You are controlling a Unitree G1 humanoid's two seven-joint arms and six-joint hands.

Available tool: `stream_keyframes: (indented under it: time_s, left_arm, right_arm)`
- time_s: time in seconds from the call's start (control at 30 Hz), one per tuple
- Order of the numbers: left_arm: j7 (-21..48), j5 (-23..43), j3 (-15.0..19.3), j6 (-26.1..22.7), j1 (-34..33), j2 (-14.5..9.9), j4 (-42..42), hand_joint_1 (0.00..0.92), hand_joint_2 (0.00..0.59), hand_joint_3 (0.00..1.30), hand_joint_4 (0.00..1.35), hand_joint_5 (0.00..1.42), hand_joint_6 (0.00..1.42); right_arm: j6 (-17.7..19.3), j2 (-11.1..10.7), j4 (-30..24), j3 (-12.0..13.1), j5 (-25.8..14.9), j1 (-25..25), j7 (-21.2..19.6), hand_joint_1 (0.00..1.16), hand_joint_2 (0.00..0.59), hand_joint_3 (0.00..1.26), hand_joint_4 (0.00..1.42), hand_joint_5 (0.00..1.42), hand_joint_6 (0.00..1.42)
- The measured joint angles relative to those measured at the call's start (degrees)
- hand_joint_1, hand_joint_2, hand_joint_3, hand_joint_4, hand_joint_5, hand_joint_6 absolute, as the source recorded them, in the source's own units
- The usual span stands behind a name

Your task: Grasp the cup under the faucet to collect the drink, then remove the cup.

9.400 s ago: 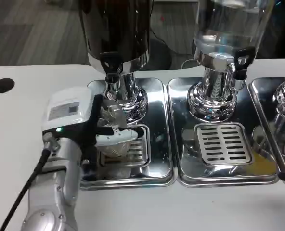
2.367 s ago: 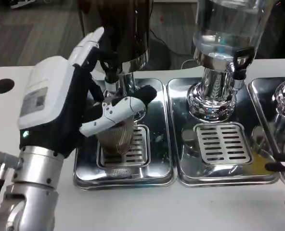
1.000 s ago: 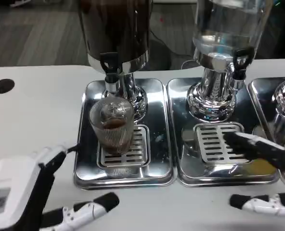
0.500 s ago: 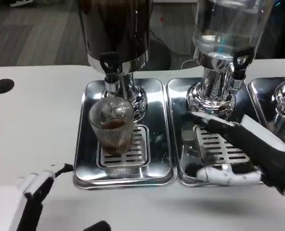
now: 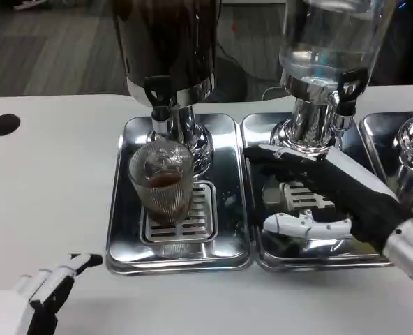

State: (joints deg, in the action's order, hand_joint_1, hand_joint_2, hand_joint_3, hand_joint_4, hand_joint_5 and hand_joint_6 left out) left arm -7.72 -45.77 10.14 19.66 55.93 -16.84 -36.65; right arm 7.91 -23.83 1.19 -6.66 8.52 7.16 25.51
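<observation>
From the head view, the cup (image 5: 162, 183) stands upright on the slotted grate (image 5: 192, 216) of the left drip tray (image 5: 126, 237), its long axis vertical and its open mouth facing up. It is a clear ribbed glass with a shallow layer of brown drink in it. It sits directly below the black-handled faucet (image 5: 158, 94) of the dark dispenser (image 5: 168, 49), with a gap between spout and rim. Neither hand touches it.

The right hand (image 5: 318, 192) reaches in from the lower right over the middle drip tray (image 5: 252, 209), just beside the left tray, in front of the chrome base of the clear dispenser (image 5: 332, 42). Its fingers are spread and extended toward the cup, the dark fingers above and a white finger (image 5: 301, 225) lower, and it grasps nothing.

The left hand (image 5: 42, 296) is held at the picture's bottom left above the white table (image 5: 46, 188), well apart from the cup. Its fingers are loosely apart and it holds nothing. A black round mark (image 5: 3, 125) sits on the table at far left.
</observation>
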Motion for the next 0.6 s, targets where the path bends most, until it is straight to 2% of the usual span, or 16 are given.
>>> stream_keyframes:
  time_s: [0.23,0.4,0.6]
  left_arm:
    - [-0.1,0.0,0.0,1.9,2.2,1.1,0.0,0.0,0.045,0.29,0.21,0.24,0.53]
    - [-0.3,-0.1,0.0,2.8,3.2,1.9,0.3,0.0,0.049,0.29,0.21,0.24,0.53]
    - [-1.3,-0.1,0.3,3.9,4.8,2.5,0.8,0.0,0.052,0.29,0.21,0.24,0.53]
  right_arm:
    - [-2.3,2.8,-0.1,-1.6,1.8,2.4,-1.4,0.69,0.102,0.07,0.12,0.13,0.09]
    - [-4.2,3.8,-0.1,-2.8,4.8,3.8,-3.5,0.71,0.091,0.07,0.12,0.13,0.08]
    - [-6.1,6.6,1.8,-4.5,7.7,6.6,-6.6,0.72,0.089,0.09,0.14,0.15,0.08]
